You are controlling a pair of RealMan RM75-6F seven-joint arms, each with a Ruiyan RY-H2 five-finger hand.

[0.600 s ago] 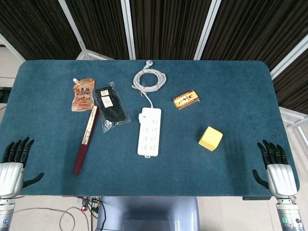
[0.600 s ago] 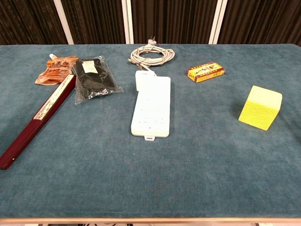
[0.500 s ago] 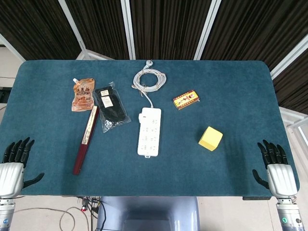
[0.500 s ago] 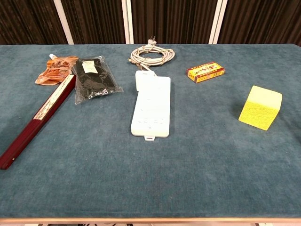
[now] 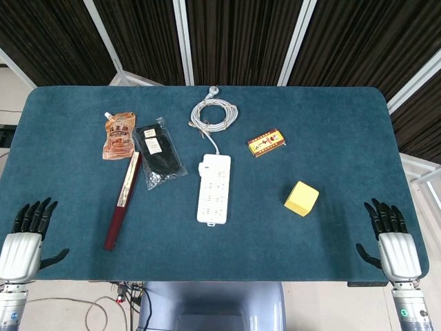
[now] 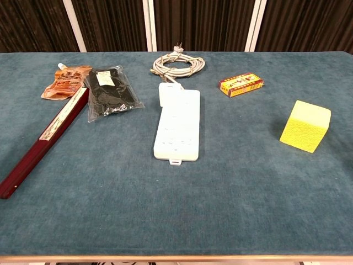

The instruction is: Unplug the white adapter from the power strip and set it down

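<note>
1. My left hand (image 5: 22, 252), lower left of the head view, fingers apart and empty; it has crept slightly inward.
2. My right hand (image 5: 394, 245), lower right, likewise spread, edged inward: the reach is only beginning.
3. White plastic power strip (image 6: 177, 124), frame centre.
4. White block adapter (image 6: 167, 93), plugged in at the strip's far end.

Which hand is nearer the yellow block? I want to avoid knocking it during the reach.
Right. The right hand sits at the near table edge just beyond the yellow block; the left hand is at the opposite corner.
</note>
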